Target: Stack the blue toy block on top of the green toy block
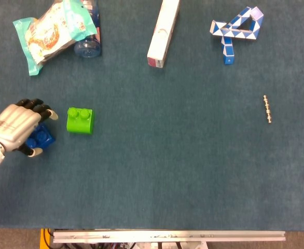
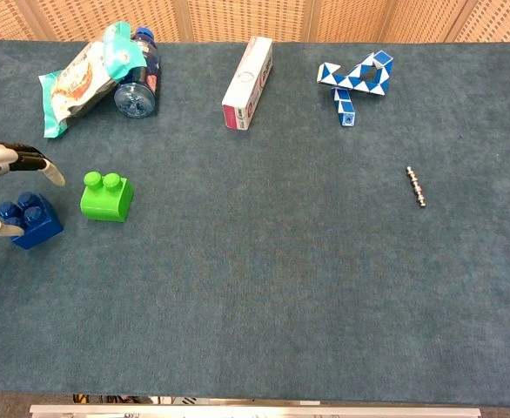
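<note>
my left hand [image 1: 16,128] is showing a smooth silver-grey shell over its back, rounded like a glove. black segments are running along my fingers [image 1: 31,105], and pale cream pads are capping the tips. a grey wrist with a small bluish mark is trailing off at the frame's edge.

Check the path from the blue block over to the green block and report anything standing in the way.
Nothing visible blocks it. The blue block sits under the left hand, and only bare carpet separates it from the green block beside it. The snack bag and bottle lie well behind.
</note>
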`<state>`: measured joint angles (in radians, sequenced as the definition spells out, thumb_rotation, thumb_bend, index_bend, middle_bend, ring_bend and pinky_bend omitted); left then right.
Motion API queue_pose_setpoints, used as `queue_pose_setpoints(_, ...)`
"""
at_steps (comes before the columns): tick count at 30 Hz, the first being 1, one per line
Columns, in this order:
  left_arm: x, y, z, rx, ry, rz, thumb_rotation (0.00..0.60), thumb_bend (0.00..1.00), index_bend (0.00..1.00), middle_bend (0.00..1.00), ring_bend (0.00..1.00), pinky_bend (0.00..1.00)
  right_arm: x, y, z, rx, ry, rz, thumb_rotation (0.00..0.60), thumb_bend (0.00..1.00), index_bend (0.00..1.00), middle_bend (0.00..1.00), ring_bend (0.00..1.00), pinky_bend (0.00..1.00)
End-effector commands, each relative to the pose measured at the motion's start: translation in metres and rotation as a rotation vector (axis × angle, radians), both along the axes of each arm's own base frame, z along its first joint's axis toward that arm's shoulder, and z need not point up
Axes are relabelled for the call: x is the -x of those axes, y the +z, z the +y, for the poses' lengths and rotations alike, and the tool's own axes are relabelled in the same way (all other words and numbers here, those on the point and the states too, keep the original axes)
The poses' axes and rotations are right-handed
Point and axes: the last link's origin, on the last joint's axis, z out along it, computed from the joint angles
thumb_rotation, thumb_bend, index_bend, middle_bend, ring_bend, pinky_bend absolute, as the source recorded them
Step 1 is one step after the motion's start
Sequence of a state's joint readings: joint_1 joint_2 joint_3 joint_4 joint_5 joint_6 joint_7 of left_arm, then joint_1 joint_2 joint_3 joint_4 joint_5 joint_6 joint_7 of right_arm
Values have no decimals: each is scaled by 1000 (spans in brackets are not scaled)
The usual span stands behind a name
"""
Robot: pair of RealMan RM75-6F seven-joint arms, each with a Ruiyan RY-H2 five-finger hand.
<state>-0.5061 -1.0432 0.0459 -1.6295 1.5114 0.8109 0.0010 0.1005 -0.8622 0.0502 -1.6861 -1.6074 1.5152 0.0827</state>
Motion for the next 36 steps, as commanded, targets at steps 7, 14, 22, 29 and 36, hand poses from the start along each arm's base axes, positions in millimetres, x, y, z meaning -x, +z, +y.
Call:
queue_pose_setpoints(7,-7,-14,4,21,-4,7,600,155,242,227,89,134,2,1,1,2,-4,0,600,159,248,287,278,357)
queue_pose_setpoints(14,-10,-21,7,18,-3,18,600,155,239,230,90,134,3,4,4,9,-9,1,600,159,248,287,277,357)
queue_pose_setpoints(22,-16,-32,14,23,6,-13,600,155,235,233,90,131,4,6,6,19,-12,3,600,158,248,287,278,357)
queue_pose_setpoints(29,-24,-42,22,31,-6,-38,600,155,226,232,89,130,5,8,8,25,-18,4,600,159,248,287,277,357)
queue_pose_setpoints(36,-33,-49,29,41,-25,-50,600,155,215,222,87,128,6,10,10,33,-23,6,600,159,249,287,277,357)
